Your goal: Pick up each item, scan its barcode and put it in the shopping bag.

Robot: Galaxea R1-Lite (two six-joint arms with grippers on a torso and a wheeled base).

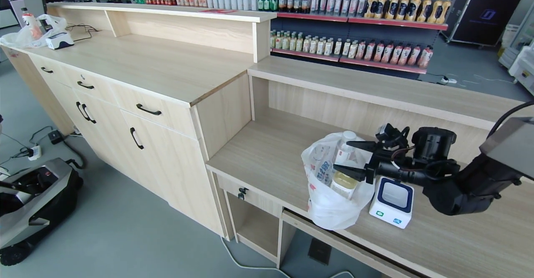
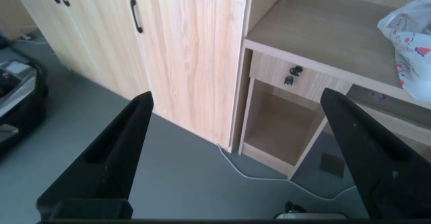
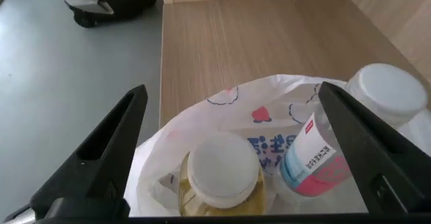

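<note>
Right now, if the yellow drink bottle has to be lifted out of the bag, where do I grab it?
At its white cap, coming straight down from above. The yellow bottle stands roughly upright with its cap facing up, the shopping bag wraps its body, and the clear bottle crowds one side.

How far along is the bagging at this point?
Done: a yellow bottle and a clear bottle sit in the shopping bag beside the scanner. In hand: nothing; the right gripper hangs over the bag, jaws open. Left: probably only pulling clear.
</note>
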